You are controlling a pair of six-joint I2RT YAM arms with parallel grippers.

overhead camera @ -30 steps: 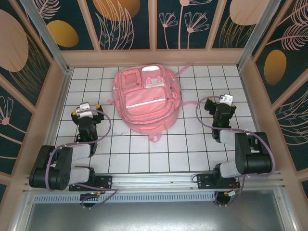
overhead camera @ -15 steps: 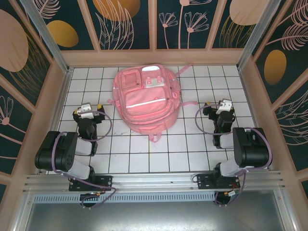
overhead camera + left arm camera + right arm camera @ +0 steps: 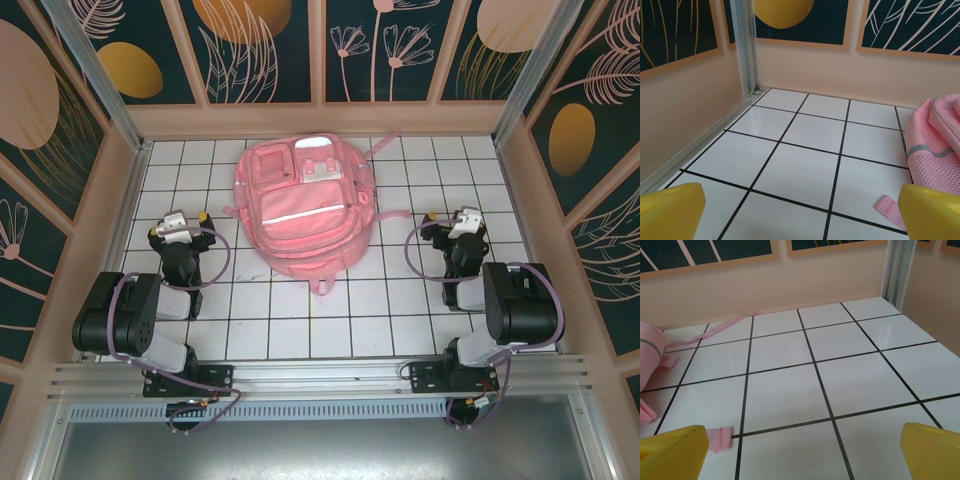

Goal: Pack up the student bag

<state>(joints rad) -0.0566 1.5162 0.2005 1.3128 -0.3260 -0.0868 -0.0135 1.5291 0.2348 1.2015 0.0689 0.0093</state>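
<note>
just one student bag (image 3: 303, 205), left claw (image 3: 180, 222) and right claw (image 3: 456, 220) both wide, empty

Student bag (image 3: 303, 208) on table (image 3: 300, 325), between and behind left end effector (image 3: 180, 221) and right end effector (image 3: 457, 219)

The black left arm (image 3: 125, 322) and black right arm (image 3: 518, 305) sit folded low. The left gripper (image 3: 180, 220) and right gripper (image 3: 462, 218) face forward, yellow fingertips (image 3: 670, 212) spread wide.

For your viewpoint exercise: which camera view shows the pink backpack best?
Top external: the whole pink backpack lies in frame, front pockets and stripe up. Left wrist catches its mesh side; right wrist, an edge and a strap.
</note>
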